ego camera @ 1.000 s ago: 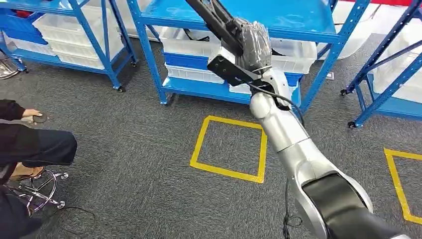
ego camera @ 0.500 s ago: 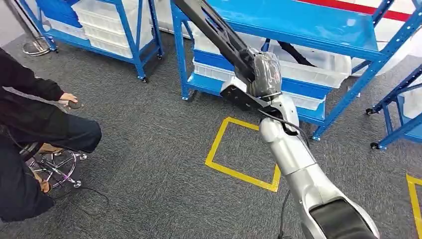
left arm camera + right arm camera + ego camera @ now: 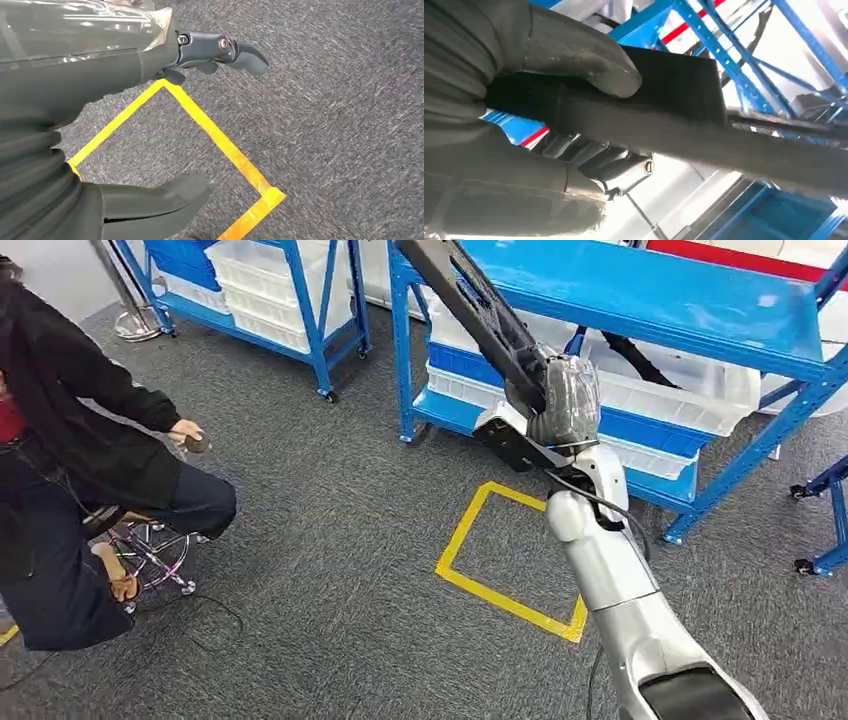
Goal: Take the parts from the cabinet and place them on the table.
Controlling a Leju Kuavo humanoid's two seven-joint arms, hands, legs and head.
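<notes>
Gripping: right hand [image 3: 566, 400], centre of the head view, fingers and thumb [image 3: 574, 55] wrapped round a long black part [image 3: 480, 310] that slants toward the upper left of the frame.
Part position: raised in front of the blue cabinet [image 3: 640, 290], above grey carpet.
Left hand [image 3: 75, 125]: fingers [image 3: 235, 50] spread apart, nothing held, over yellow floor tape [image 3: 220, 142].
Left edge: seated person [image 3: 70, 440].
</notes>
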